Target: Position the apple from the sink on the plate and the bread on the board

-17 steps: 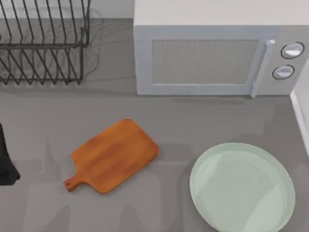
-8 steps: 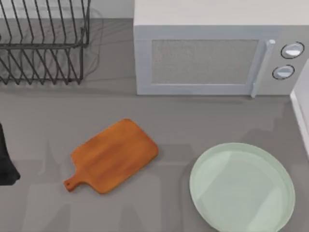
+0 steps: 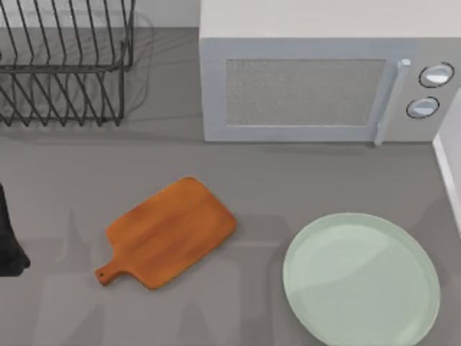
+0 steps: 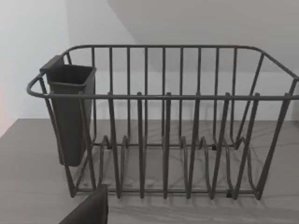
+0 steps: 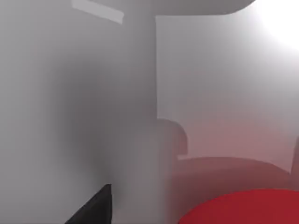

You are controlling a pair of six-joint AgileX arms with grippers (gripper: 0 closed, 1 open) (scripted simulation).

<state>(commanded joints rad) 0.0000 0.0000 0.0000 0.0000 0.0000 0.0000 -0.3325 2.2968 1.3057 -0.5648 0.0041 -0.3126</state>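
The red apple (image 5: 243, 207) lies close under my right gripper (image 5: 187, 219) inside the grey sink (image 5: 93, 93). One dark fingertip (image 5: 96, 210) stands beside the apple with a gap to it; the gripper is open. On the counter lies the orange-brown board (image 3: 169, 232), bare, with its handle toward the front left. Right of it sits the mint-green plate (image 3: 360, 277), with nothing on it. My left arm (image 3: 9, 238) is parked at the table's left edge, its open gripper (image 4: 88, 210) facing the dish rack. The bread is out of view.
A grey microwave (image 3: 324, 86) stands along the back. A black wire dish rack (image 3: 65, 65) with a dark cutlery cup (image 4: 70, 112) occupies the back left. The sink's white rim (image 3: 448, 166) borders the counter on the right.
A shadow across the plate's right side has shifted slightly. The board, the plate and the left arm have not moved.
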